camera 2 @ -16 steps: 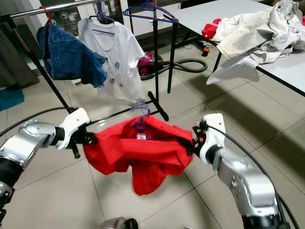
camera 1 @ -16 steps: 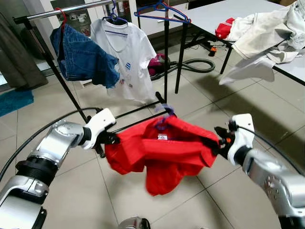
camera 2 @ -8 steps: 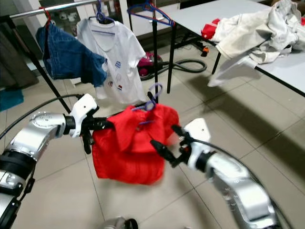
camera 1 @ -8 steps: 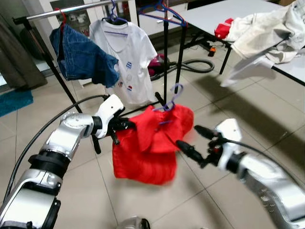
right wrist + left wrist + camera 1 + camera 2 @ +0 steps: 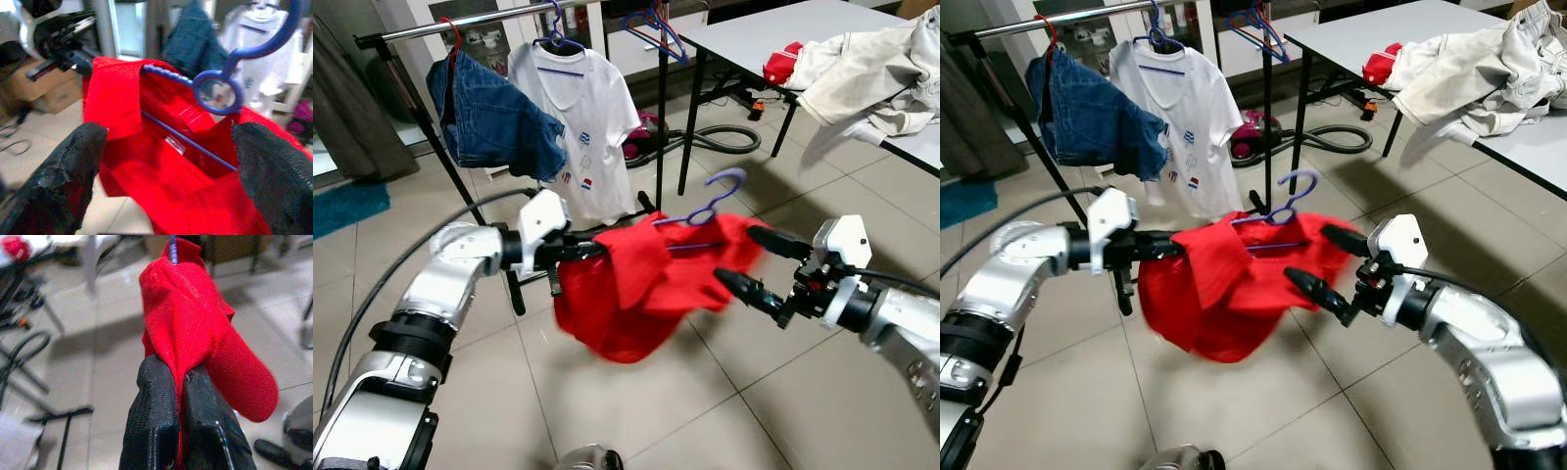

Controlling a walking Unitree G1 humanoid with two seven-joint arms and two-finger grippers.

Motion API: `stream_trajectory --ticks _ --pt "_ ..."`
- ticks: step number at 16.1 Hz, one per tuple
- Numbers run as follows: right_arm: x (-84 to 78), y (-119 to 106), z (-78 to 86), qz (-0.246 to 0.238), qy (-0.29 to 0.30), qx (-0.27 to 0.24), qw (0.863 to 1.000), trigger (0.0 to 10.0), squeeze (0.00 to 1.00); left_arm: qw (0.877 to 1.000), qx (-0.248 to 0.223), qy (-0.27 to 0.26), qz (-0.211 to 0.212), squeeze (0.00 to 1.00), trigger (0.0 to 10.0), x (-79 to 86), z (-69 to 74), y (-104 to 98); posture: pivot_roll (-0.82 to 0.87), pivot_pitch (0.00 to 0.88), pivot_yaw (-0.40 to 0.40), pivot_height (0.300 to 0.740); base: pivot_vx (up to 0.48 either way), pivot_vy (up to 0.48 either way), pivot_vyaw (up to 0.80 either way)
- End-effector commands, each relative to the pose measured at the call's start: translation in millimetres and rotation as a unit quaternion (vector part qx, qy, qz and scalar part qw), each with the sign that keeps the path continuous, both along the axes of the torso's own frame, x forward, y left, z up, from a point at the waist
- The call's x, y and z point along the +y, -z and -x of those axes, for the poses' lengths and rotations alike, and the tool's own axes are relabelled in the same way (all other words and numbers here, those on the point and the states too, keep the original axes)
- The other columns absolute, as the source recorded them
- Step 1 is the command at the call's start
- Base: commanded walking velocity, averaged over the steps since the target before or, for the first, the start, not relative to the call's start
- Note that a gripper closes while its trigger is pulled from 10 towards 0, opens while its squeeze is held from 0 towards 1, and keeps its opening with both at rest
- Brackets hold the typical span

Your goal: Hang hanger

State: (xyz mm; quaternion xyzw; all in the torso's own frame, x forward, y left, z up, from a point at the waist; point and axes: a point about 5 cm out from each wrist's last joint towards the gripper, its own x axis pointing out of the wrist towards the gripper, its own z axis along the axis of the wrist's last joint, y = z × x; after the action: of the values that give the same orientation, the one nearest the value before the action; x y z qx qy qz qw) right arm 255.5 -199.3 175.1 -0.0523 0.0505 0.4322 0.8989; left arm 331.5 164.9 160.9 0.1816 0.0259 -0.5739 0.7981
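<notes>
Tiled floor beneath a crumpled red shirt (image 5: 636, 284) on its purple hanger (image 5: 710, 206), left gripper (image 5: 582, 251) pinching it, right gripper (image 5: 759, 264) wide.

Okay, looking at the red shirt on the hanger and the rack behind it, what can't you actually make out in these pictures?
- Left gripper pinches the red shirt; cloth hides whether the purple hanger arm is inside the pinch.
- The shirt's lower edge is motion-blurred in both eye views.
- Label inside the collar: too small to read.
- Rack rail: cut off by the top edge.
</notes>
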Motion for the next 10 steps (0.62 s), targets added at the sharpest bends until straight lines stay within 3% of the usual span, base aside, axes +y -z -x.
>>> stream_trajectory --ticks 1,2,3,6,8,9,10 --pt "2.2 -6.8 -3.8 0.003 -0.027 -0.009 1.000 10.0 1.00 0.999 -0.020 0.027 0.021 0.00 0.0 0.3 3.7 -9.4 -0.03 0.003 0.106 0.740 0.000 0.000 0.00" --pt "0.5 -11.4 -11.0 0.005 -0.022 -0.020 1.000 10.0 1.00 0.998 -0.024 0.044 0.022 0.00 0.0 -1.7 6.1 -10.7 -0.03 0.002 0.102 0.740 0.000 0.000 0.00" --pt "-3.6 -17.0 -17.5 0.010 -0.021 -0.030 0.999 10.0 0.00 0.998 -0.022 0.056 0.014 0.00 0.0 -2.0 7.5 -9.7 -0.02 0.002 0.098 0.740 0.000 0.000 0.00" --pt "-7.7 -36.4 -23.8 -0.012 -0.056 -0.046 0.997 10.0 0.00 0.997 -0.026 0.069 0.008 0.00 0.0 1.2 10.6 -7.4 -0.02 0.001 0.091 0.740 0.000 0.000 0.00" --pt "-4.9 -35.6 -23.6 -0.002 -0.103 -0.022 0.994 10.0 0.00 0.996 -0.035 0.077 0.021 0.00 0.0 -1.4 12.3 -11.3 -0.02 0.000 0.091 0.740 0.000 0.000 0.00" --pt "-1.9 -33.3 -22.8 -0.003 -0.134 0.000 0.991 4.3 0.00 0.995 -0.041 0.086 0.024 0.00 0.0 -4.0 13.3 -13.3 -0.02 0.000 0.090 0.740 0.000 0.000 0.00" --pt "-0.4 -30.9 -23.9 0.000 -0.152 0.017 0.988 0.0 0.00 0.994 -0.046 0.094 0.026 0.00 0.0 -6.4 14.0 -14.5 -0.02 0.000 0.089 0.740 0.000 0.000 0.00"
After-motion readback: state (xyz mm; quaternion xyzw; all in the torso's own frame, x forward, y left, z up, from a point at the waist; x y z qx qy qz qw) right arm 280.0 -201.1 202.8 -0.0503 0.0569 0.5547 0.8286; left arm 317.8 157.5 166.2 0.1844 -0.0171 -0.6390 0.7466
